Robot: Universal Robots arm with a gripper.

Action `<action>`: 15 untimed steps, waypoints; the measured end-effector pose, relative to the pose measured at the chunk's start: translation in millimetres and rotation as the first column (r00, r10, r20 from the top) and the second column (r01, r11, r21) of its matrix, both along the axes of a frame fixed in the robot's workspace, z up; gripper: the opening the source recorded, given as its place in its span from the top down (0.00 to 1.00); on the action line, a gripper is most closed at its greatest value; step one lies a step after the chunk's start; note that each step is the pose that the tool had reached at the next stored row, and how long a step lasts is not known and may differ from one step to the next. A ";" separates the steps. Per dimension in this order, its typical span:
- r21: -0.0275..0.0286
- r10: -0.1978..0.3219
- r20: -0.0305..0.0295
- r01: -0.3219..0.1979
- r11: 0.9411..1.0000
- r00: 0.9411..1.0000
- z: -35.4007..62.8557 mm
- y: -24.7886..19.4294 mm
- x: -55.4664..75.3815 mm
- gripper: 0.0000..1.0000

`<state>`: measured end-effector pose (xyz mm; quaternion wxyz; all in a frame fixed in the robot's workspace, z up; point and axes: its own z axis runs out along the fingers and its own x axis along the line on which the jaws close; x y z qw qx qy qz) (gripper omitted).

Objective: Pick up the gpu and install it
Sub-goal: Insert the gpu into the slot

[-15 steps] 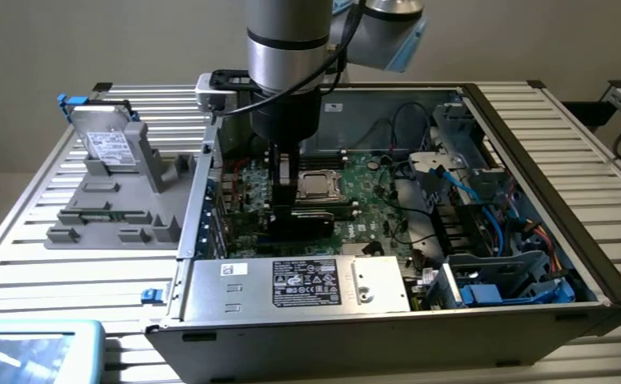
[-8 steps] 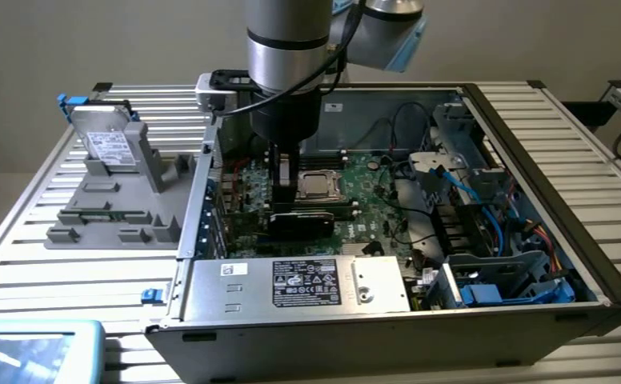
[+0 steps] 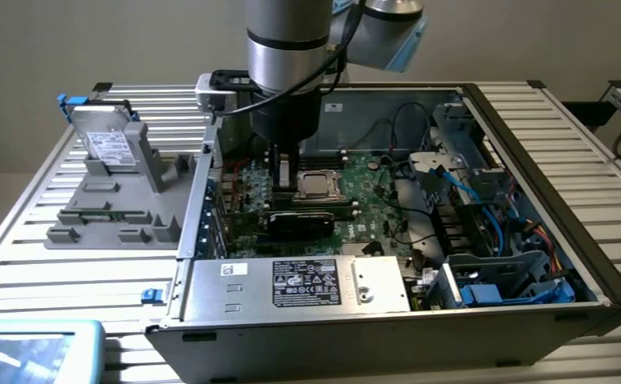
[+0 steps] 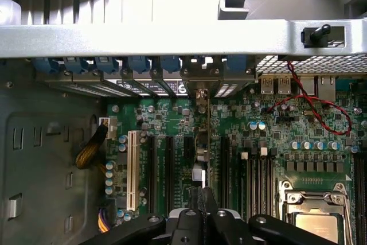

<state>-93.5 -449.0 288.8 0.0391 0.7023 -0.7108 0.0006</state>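
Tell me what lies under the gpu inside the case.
The gpu stands on edge over the green motherboard, between black expansion slots, gripper at its top. Its slot connection is covered.

Exterior view: high, angled down on the open computer case (image 3: 524, 160). Wrist view: close, facing the motherboard (image 4: 172, 124); both share it.

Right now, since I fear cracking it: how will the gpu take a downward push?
Seen edge-on, the gpu looks thin, so likely light and apt to tip sideways. Its board, upright in the gripper over the motherboard, probably stays stiff yet fragile.
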 end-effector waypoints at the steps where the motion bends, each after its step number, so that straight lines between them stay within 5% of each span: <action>1: 0.000 0.000 0.002 0.000 1.000 1.000 -0.3 0.0 -2.0 0.88; 15: -0.003 -0.004 0.034 0.004 1.000 0.999 -10.0 2.3 -22.2 0.88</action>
